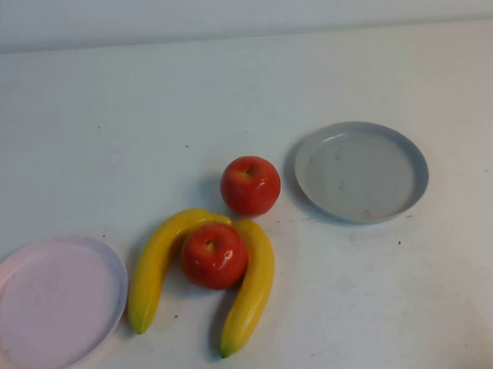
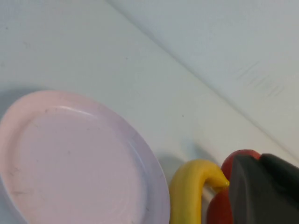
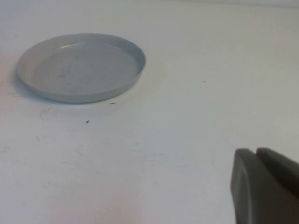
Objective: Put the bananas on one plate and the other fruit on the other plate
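Observation:
Two yellow bananas [image 1: 160, 263] [image 1: 253, 287] lie in an arch at the table's front middle, with one red apple [image 1: 214, 255] nestled between them. A second apple [image 1: 250, 185] sits just behind them. The grey-blue plate [image 1: 362, 172] is empty at the right, and the pale pink plate [image 1: 54, 302] is empty at the front left. Neither gripper shows in the high view. My left gripper [image 2: 259, 158] is shut and empty, near the pink plate [image 2: 74, 158], a banana [image 2: 187, 191] and an apple [image 2: 216, 210]. My right gripper [image 3: 256, 151] is shut and empty, short of the grey-blue plate [image 3: 79, 65].
The white table [image 1: 102, 118] ends at a pale wall along the back. The pink plate lies partly past the high view's left edge.

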Controlling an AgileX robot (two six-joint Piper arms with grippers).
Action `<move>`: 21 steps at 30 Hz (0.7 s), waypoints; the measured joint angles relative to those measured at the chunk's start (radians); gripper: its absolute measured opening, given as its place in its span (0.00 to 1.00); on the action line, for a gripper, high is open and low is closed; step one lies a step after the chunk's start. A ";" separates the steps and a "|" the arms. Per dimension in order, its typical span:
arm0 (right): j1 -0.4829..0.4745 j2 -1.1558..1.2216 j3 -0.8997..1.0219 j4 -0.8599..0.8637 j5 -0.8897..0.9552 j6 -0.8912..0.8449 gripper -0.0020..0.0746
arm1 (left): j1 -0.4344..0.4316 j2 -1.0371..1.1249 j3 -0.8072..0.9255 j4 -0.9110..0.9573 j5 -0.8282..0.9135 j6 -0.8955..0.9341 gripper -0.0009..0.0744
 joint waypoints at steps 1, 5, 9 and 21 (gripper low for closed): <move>0.000 0.000 0.000 0.000 0.000 0.000 0.00 | 0.000 0.019 -0.022 0.000 0.025 0.000 0.01; 0.000 0.000 0.000 0.000 0.000 0.000 0.00 | 0.000 0.109 -0.174 0.000 0.203 0.067 0.01; 0.000 0.000 0.000 0.000 0.000 0.000 0.00 | 0.000 0.227 -0.374 0.000 0.432 0.209 0.01; 0.000 0.000 0.000 0.000 0.000 0.000 0.00 | 0.000 0.741 -0.835 -0.083 0.979 0.697 0.01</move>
